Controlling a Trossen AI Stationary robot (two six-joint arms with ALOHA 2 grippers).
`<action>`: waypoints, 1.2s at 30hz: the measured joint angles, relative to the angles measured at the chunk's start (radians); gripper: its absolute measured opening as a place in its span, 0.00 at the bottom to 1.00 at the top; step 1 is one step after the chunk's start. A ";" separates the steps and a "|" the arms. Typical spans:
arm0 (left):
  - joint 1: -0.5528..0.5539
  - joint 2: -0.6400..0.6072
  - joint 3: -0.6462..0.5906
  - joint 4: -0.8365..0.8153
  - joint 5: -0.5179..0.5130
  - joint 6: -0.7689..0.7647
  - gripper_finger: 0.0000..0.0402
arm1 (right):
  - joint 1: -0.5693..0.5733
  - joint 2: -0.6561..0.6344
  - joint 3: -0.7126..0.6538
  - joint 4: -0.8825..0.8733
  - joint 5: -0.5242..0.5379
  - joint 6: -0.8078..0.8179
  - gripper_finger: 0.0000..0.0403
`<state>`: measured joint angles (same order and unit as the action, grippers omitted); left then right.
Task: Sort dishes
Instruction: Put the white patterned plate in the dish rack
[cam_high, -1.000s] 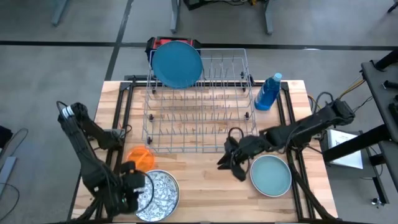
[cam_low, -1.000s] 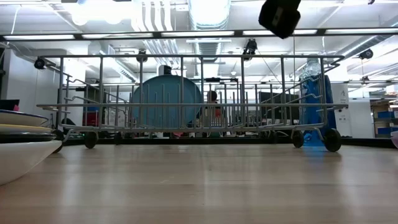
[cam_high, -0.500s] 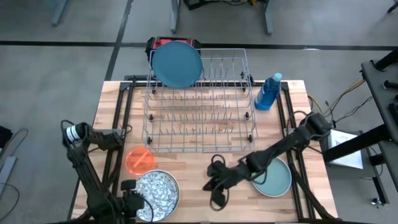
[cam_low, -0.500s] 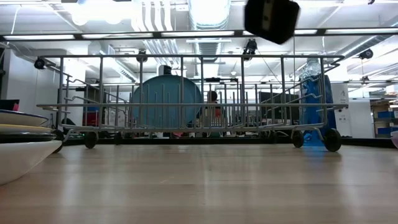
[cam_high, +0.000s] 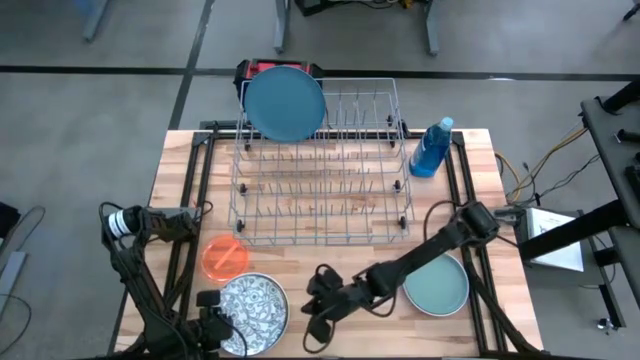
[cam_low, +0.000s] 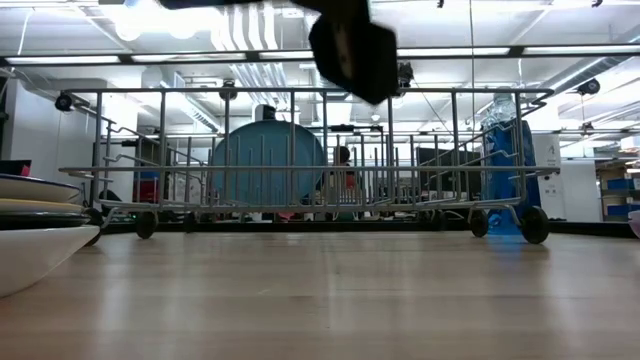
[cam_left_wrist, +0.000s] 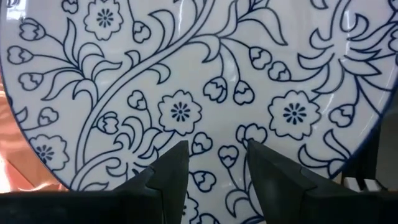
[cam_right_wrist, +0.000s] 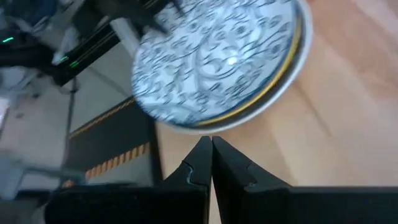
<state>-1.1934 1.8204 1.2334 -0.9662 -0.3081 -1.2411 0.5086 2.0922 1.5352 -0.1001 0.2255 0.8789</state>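
The black-and-white patterned plate (cam_high: 255, 310) tops a stack at the table's near left, also seen as the patterned plate (cam_left_wrist: 186, 81) and the stack (cam_right_wrist: 217, 68). My left gripper (cam_high: 222, 328) (cam_left_wrist: 214, 152) hovers open over its near-left part. My right gripper (cam_high: 312, 330) (cam_right_wrist: 209, 146) is shut, just right of the stack and above the table. The teal-green plate (cam_high: 437, 283) lies flat at the near right. The small orange plate (cam_high: 224, 257) lies beside the stack. The large blue plate (cam_high: 285, 103) stands on edge in the wire rack (cam_high: 320, 170).
A blue spray-type bottle (cam_high: 432, 148) stands right of the rack. Bare wood lies between the stack and the teal-green plate. In the low view the stack (cam_low: 30, 235) is at the left and the right gripper (cam_low: 352, 50) hangs above. A person shows far behind the rack.
My right gripper has swung from beside the teal-green plate toward the table's left and near edge, coming down toward the patterned plate's stack. My left gripper has drawn back a little toward the near edge as its arm folded. The plates have stayed put.
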 joint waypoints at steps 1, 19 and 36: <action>-0.001 0.000 -0.002 0.001 -0.006 0.006 0.39 | -0.002 0.009 0.003 0.000 0.018 0.004 0.00; -0.002 -0.002 -0.057 0.054 -0.105 0.027 0.39 | -0.011 0.103 0.014 0.014 0.117 0.110 0.10; -0.001 0.001 -0.084 0.095 -0.177 0.024 0.39 | -0.026 0.136 0.014 0.154 0.112 0.158 0.48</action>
<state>-1.1940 1.8210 1.1492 -0.8711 -0.4848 -1.2167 0.4828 2.2278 1.5494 0.0538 0.3373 1.0366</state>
